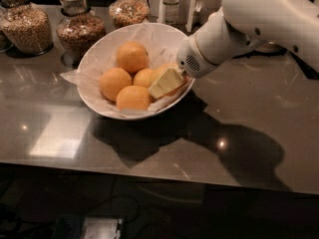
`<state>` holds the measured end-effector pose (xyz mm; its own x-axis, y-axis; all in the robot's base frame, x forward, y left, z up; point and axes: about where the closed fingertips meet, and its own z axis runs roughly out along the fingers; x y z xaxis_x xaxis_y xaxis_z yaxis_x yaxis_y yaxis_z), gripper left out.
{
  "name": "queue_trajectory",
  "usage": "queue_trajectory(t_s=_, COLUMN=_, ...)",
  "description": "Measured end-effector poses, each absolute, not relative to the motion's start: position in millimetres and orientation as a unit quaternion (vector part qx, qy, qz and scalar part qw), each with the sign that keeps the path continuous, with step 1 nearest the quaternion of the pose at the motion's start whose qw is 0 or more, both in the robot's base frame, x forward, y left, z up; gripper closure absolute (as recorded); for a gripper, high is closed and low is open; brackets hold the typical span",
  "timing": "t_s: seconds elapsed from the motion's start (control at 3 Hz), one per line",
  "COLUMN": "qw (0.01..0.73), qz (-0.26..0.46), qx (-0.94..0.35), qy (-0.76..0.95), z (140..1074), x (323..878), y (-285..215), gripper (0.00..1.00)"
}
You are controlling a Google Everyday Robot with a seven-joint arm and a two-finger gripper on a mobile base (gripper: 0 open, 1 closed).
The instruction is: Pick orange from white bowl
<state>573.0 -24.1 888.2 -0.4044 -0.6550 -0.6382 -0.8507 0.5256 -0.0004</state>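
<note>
The white bowl (94,54), lined with crinkled white paper, stands on the dark counter and holds several oranges. Three deeper-orange fruits (132,57) (114,82) (132,97) lie at its back, left and front, and a fourth (144,77) lies in the middle. The paler orange (160,71) sits at the bowl's right side, mostly hidden behind a pale finger. My gripper (167,82) reaches down into the bowl from the right on the white arm (259,19). It is closed around that paler orange, with one finger (169,79) across its front and the other hidden.
Glass jars of grains and nuts (27,26) (79,29) (129,9) stand behind the bowl at the back left. A bottle (171,1) stands at the back centre. The counter's front edge (149,171) runs below the bowl.
</note>
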Motion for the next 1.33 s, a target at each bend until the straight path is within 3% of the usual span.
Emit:
queue_trajectory(t_s=0.67, qw=0.441, qz=0.336, qx=-0.451, qy=0.699, z=959, x=561, y=-21, gripper=1.00)
queue_trajectory(t_s=1.0, qw=0.501, qz=0.373, qx=-0.463, qy=0.629, z=1007, x=519, y=-47, gripper=1.00)
queue_trajectory(t_s=1.33, qw=0.563, qz=0.347, qx=-0.474, qy=0.581, z=1038, x=475, y=-74, gripper=1.00)
